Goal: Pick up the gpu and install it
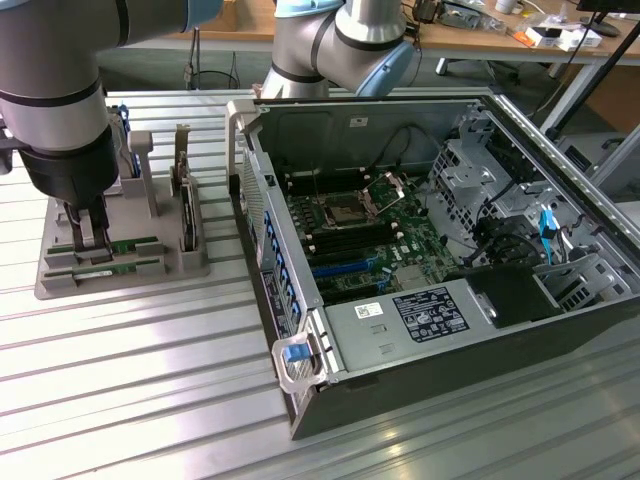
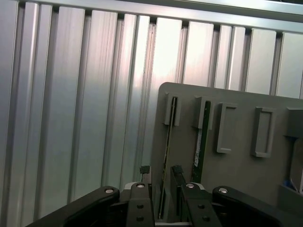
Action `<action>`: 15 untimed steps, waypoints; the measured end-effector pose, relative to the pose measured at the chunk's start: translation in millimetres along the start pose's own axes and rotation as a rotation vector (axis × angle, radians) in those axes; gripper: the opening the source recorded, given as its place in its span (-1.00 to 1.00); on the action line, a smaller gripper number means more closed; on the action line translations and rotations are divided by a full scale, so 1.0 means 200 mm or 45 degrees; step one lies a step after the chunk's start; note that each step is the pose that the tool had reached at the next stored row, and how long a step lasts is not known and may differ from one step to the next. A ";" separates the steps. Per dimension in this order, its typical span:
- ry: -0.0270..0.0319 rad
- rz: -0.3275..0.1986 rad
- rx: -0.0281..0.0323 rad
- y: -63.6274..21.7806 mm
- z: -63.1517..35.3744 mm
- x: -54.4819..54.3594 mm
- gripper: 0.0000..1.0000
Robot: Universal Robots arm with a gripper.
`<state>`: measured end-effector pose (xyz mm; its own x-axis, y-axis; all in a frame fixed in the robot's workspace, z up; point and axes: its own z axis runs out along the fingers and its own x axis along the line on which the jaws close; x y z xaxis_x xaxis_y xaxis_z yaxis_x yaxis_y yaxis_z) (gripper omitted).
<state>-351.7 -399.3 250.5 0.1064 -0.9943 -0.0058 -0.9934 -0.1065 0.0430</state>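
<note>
The gpu (image 2: 167, 137) is a thin green stick standing on edge in the outermost slot of a grey holder (image 2: 236, 184). In the exterior view the gpu (image 1: 135, 266) lies along the front of that holder (image 1: 190, 262), at the exterior view's left. My gripper (image 2: 161, 172) is open, with one black finger on each side of the stick's near end and not pressing on it. In the exterior view my gripper (image 1: 90, 250) hangs straight down over the holder's left part. A second green stick (image 2: 201, 137) sits in the neighbouring slot.
An open computer case (image 1: 270, 250) with its motherboard (image 1: 390, 230) exposed lies at the exterior view's right of the holder. A dark card (image 1: 185, 210) stands on edge at the holder's right side. Everything rests on a ribbed aluminium table (image 1: 130, 380).
</note>
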 end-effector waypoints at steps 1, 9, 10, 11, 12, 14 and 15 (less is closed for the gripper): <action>0.0000 0.000 0.0000 0.000 0.001 0.00 -0.40; 0.0000 0.000 0.0001 0.000 0.010 0.00 -0.40; 0.0000 0.000 0.0000 0.000 0.011 0.00 -0.40; 0.0000 0.000 0.0000 0.000 0.011 0.00 -0.40; 0.0000 0.000 0.0000 -0.001 0.013 0.00 -0.40; 0.0000 0.000 0.0000 -0.001 0.014 0.00 -0.40; 0.0000 0.000 0.0001 -0.001 0.016 0.00 -0.40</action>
<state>-351.7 -399.2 247.4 0.1063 -0.9943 -0.0058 -0.9934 -0.1065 0.0429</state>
